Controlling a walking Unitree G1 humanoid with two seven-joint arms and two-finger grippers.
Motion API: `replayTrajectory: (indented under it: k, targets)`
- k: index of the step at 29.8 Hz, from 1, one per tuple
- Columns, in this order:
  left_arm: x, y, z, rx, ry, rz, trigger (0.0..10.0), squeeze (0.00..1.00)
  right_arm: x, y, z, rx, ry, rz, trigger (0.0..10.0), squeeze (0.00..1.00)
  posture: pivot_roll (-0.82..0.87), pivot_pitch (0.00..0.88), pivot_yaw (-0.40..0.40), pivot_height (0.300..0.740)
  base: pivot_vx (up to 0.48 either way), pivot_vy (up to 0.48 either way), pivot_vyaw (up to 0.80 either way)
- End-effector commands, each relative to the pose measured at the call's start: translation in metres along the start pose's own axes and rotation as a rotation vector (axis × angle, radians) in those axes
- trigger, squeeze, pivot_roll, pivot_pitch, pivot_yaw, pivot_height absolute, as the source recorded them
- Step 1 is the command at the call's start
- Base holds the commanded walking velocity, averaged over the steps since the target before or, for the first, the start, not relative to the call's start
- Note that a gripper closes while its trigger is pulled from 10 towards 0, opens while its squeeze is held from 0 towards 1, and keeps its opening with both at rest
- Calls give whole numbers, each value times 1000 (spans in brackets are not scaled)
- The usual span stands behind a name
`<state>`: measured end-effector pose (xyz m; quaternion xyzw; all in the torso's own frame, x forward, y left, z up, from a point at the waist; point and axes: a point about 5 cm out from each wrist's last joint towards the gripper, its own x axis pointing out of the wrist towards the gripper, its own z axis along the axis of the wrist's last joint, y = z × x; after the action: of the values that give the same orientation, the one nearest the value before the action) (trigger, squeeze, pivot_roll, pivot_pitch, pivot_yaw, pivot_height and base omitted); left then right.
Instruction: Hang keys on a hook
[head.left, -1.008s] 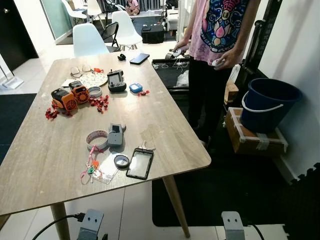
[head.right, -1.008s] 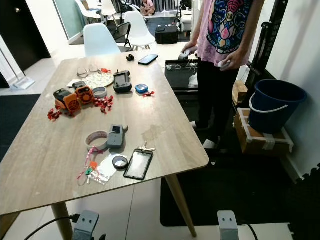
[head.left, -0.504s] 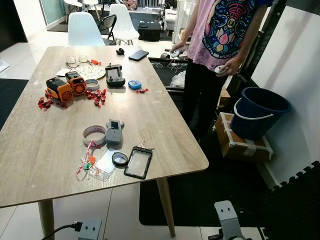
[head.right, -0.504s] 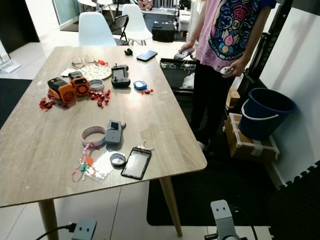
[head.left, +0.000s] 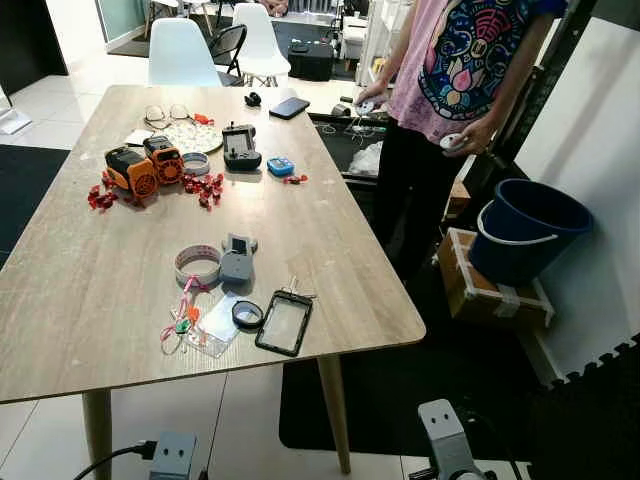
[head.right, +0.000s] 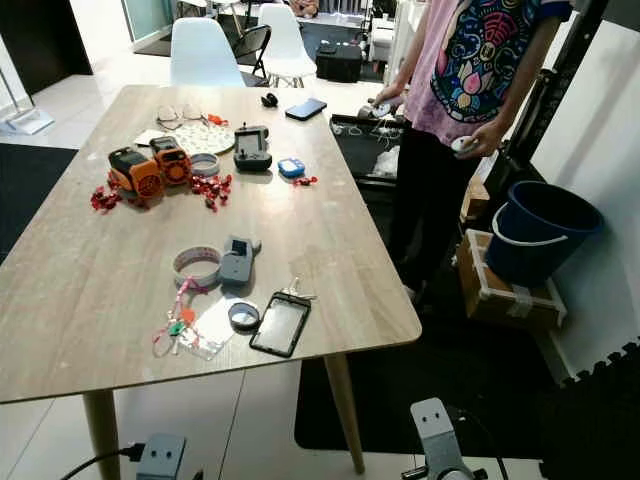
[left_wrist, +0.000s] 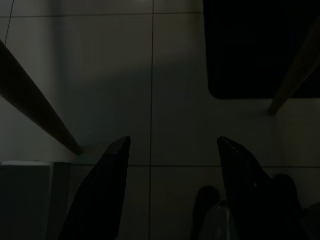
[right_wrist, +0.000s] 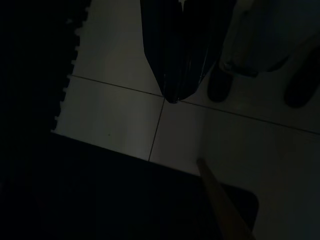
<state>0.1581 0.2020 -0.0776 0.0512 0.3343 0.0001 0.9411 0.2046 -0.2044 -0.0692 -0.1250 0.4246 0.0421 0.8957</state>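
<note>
A small bunch of silver keys (head.left: 294, 291) lies on the wooden table (head.left: 330, 250) near its front right corner, touching the far end of a black phone (head.left: 284, 323). A pink lanyard with coloured tags (head.left: 180, 324) lies to their left beside a clear card sleeve. Both arms hang low below the table edge. In the left wrist view my left gripper (left_wrist: 172, 145) is open over dim floor tiles, nothing between its fingers. In the right wrist view my right gripper (right_wrist: 172, 97) is shut and empty above the tiles.
A person (head.left: 450, 90) stands at the table's right side holding controllers. A blue bucket (head.left: 525, 232) sits on a cardboard box by the wall. On the table lie a tape roll (head.left: 197, 263), a grey device (head.left: 236, 262), orange gadgets (head.left: 143, 168) and red wrappers. White chairs stand at the far end.
The camera has shifted a little, so the table sits slightly further right and higher in view. Nothing on the table has moved, and both arms still hang idle.
</note>
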Motion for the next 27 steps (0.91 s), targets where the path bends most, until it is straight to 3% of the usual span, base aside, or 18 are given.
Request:
replayTrajectory:
  k: [1, 18, 27]
  targets:
    - [0, -4, -2, -8, 9, -7, 10000, 0, -1, 0, -5, 0, 14, 1, 10000, 0, 73, 59, -99, 740, 0, 0, 0]
    - [3, -5, 11, -60, -59, 15, 10000, 0, -3, 5, -13, 12, 29, 5, 10000, 0, 70, 58, -82, 740, 0, 0, 0]
    - [4, -7, 12, -27, -61, 1, 10000, 0, -3, 8, -14, 15, 32, 9, 10000, 0, 69, 57, -76, 740, 0, -444, 0]
